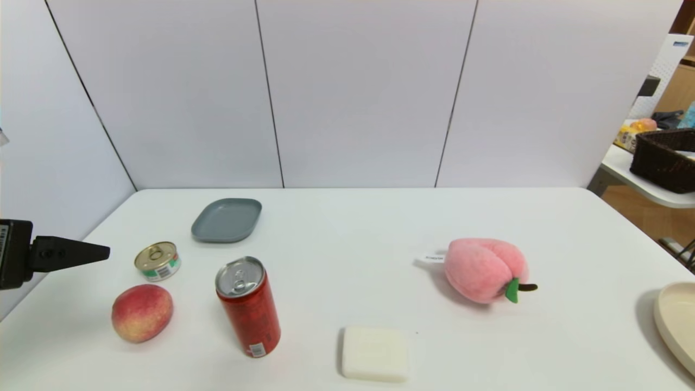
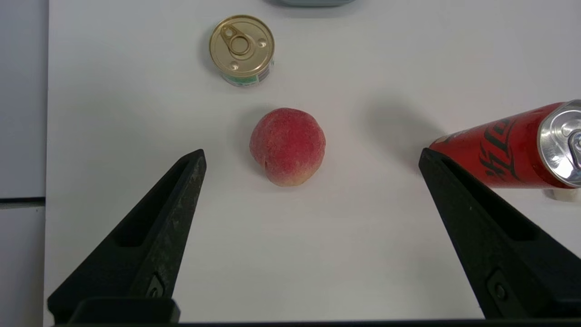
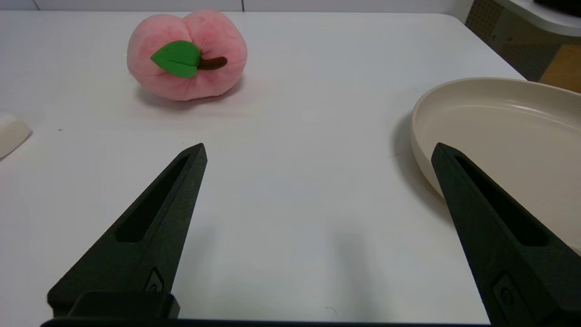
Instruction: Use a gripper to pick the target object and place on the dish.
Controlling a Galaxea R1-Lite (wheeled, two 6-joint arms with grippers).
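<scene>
Peach (image 2: 287,146) untouched | left gripper (image 2: 312,156) spread | red can (image 2: 508,152) script illegible

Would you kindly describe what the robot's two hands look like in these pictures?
Both hands are matte black. The left hand has two long, pointed, wedge-shaped fingers with slotted recesses and a small screw near each base; scuffs mark one inner face. The right hand looks alike. No cables show.

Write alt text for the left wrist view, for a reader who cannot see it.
The left gripper hangs open above a white table, its two black fingers framing a red-and-yellow peach that lies untouched between them. Beyond the peach stands a small gold-lidded tin; a red soda can stands at one side.
</scene>
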